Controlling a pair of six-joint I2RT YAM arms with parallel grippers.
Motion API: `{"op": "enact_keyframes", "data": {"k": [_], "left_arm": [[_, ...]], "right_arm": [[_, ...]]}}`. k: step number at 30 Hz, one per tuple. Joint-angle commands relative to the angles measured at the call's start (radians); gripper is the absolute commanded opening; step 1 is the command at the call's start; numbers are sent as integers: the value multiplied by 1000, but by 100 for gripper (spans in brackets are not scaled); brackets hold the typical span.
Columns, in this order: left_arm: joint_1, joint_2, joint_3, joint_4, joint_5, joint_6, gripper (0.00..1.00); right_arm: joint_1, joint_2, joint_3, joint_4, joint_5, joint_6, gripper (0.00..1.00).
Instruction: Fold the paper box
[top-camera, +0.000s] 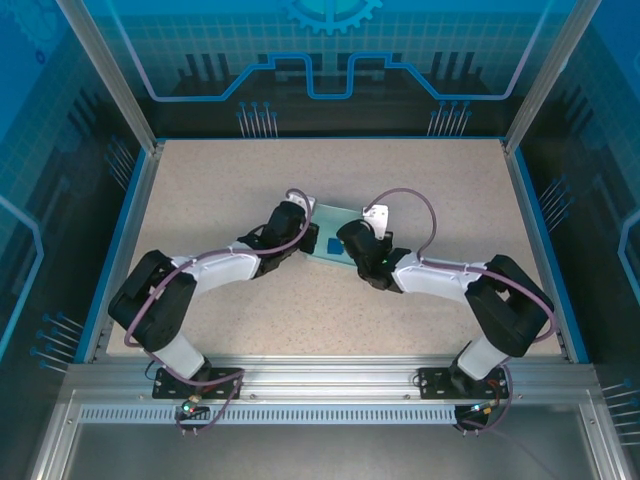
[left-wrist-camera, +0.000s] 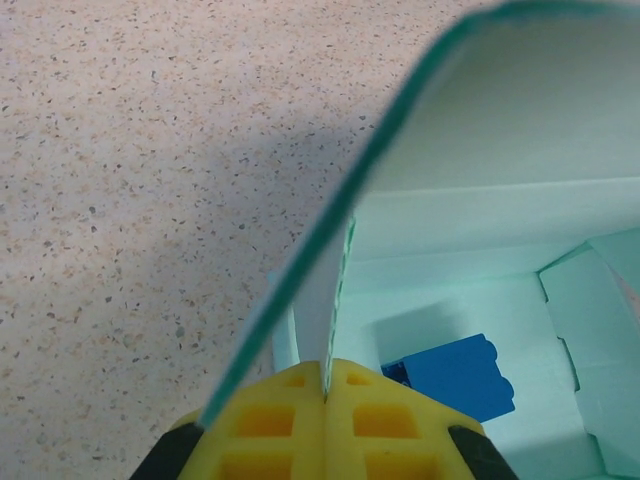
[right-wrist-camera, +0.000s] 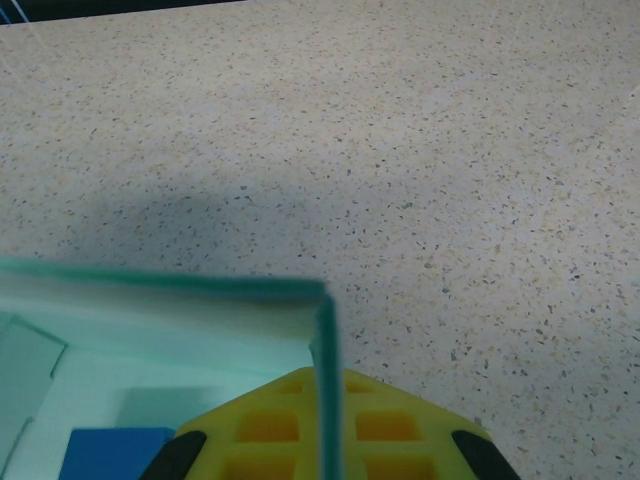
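Note:
The paper box is pale teal and lies mid-table between the two arms, its walls partly raised. My left gripper is at its left side, and its yellow pads are shut on an upright wall of the paper box. From the right, my right gripper is shut on another wall. In the right wrist view that thin wall runs straight between the gripper's pads. A small dark blue oblong piece sits inside the box.
The speckled beige tabletop surrounds the box, bounded by a blue rim and an aluminium frame at the near edge. Both arms reach inward from their bases at the bottom of the top view.

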Motion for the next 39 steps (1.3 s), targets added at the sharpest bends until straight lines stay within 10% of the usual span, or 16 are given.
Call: {"op": "enact_keyframes", "data": {"k": [1, 22, 39], "left_arm": [[-47, 6, -9, 113, -84, -53, 0], [-211, 68, -184, 379, -381, -102, 0], [-231, 53, -303, 498, -413, -95, 0]], "right_arm": [[-18, 28, 52, -8, -34, 24, 0], [-7, 67, -125, 409, -94, -131, 0], [83, 83, -324, 641, -7, -161, 0]]}}
